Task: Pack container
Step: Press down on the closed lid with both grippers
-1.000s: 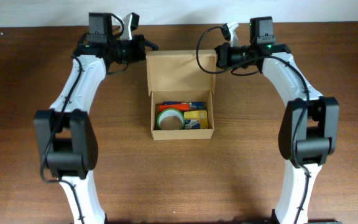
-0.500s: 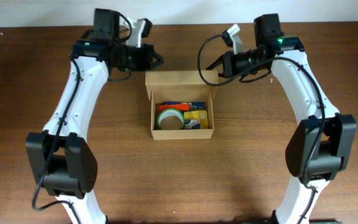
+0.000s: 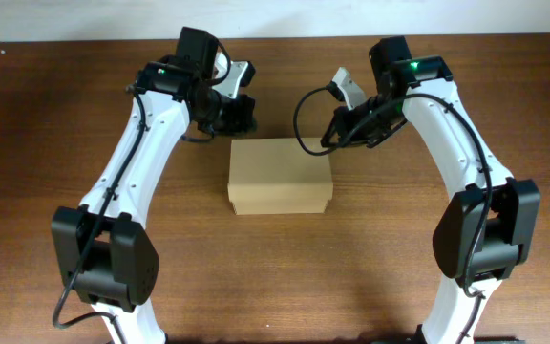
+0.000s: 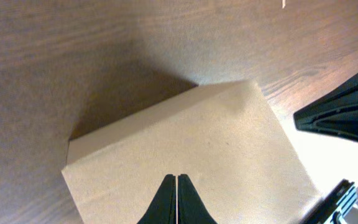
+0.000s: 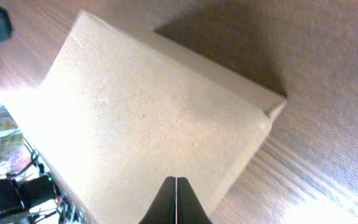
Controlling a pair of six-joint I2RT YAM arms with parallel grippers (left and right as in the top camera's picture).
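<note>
Overhead view: left arm reaches in from the near-left edge of the wooden table (image 3: 370, 277), and the left gripper (image 3: 241, 117) sits just beside the far-left corner of the box (image 3: 281, 178). Left wrist view: the left gripper's two black fingers are pressed together with no gap, holding nothing, tips over the plain tan lid near one edge. Cannot tell whether they touch the cardboard or hang just above it. Box stands mid-table, between the two arms, square to the table edges, lid over it but front edge still raised. Nothing of the inside shows in any view, and no loose items lie on the table around it. Right gripper (image 3: 336, 130) sits at the far-right corner of the box, mirroring the left. Right wrist view: fingers likewise closed tight on nothing, tips over the lid, contact again unclear. Same view shows the lid's fold running down one side to a corner, where the flap looks slightly off the wall; too bright to be sure. Judgement: packing looks close to finished, with the lid nearly closed over whatever is inside. What seems left is seating or tucking the flap firmly, then drawing both arms clear.
</note>
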